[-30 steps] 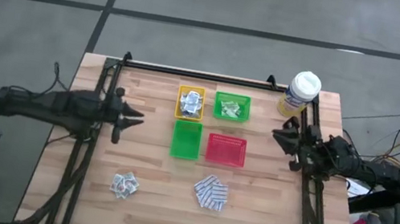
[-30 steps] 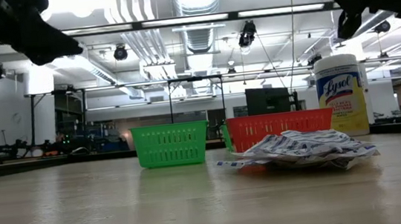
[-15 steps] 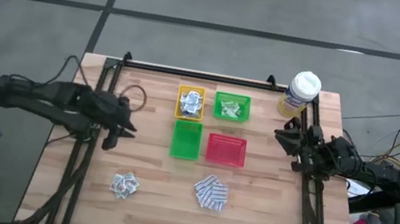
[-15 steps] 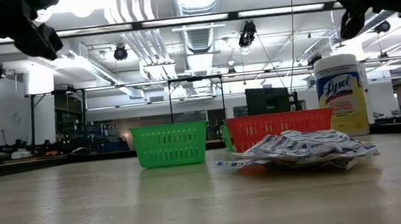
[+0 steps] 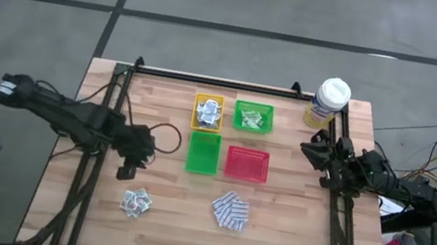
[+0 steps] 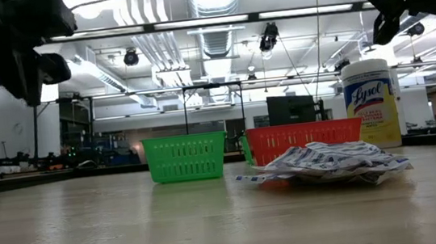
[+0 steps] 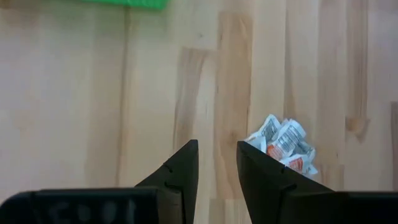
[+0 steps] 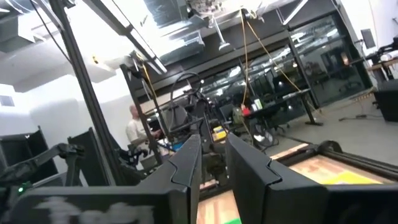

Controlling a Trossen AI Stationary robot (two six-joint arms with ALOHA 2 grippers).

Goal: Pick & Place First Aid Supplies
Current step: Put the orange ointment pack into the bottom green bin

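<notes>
Left tool (image 7: 214,163): narrowly parted, empty, hovering over the counter (image 5: 96,218) beside the sachet heap (image 5: 135,202) near the front-left corner.
Right tool (image 5: 314,149): waiting at the right edge, slightly open, empty.
Handling: sachets probably light, flat, slippery; pinch 1 raised edge.

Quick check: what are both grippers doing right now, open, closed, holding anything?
Left gripper: fingers slightly open, empty, above the table just behind the pile of small white packets.
Right gripper: fingers slightly open, empty, raised at the table's right edge.
</notes>
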